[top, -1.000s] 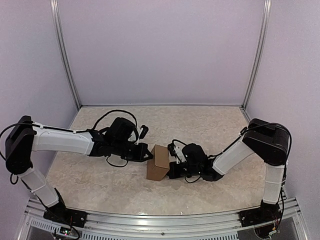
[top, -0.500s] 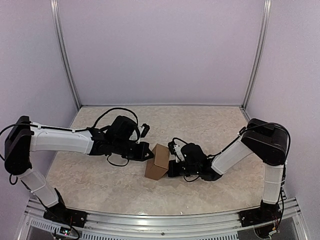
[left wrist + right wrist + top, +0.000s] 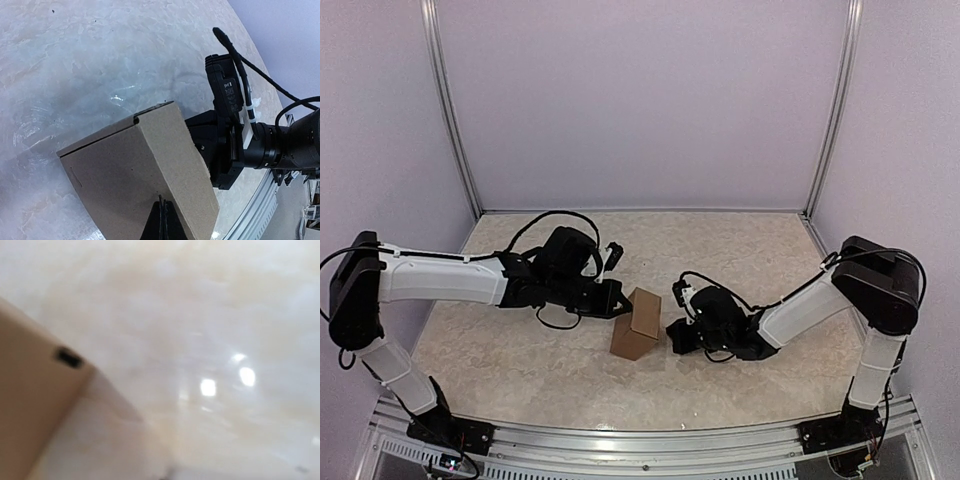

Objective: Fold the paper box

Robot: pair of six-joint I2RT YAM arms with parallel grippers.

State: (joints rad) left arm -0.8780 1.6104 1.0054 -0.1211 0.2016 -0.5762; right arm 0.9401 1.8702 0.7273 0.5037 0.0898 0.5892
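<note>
Down at the near edge, the silver aluminium rail [image 3: 620,440] carries both arm bases, left arm at seven o'clock, right arm at five. Past it comes the pale, marbled beige tabletop [image 3: 520,370], glossy enough to throw back the lights.

Now the middle, and here's the action: the small cube-like brown cardboard paper box [image 3: 637,323] stands on the tabletop about dead centre, flaps down. The left wrist view shows a thin seam with a small notch along one top edge of the box [image 3: 140,175].

The left pincer [image 3: 620,305] reaches in from the box's ten o'clock. Up close, the left pincer [image 3: 161,215] has its two black fingers pressed flat together, gripping nothing, and the tips rest right against a cardboard face.

Over at the box's four o'clock sits the right pincer [image 3: 672,335], low over the tabletop and just beside the cardboard; I can't tell whether it touches. It too is closed up tight with nothing in it. Its own camera gives only a blur: the box [image 3: 30,405] fills the lower left, a dark little slot in its face, with shiny tabletop [image 3: 200,315] everywhere else.

Further back, a black cable [image 3: 550,222] loops above the left arm's wrist. Beyond that, at twelve o'clock, the plain lilac back wall [image 3: 640,100] stands between two aluminium posts.
</note>
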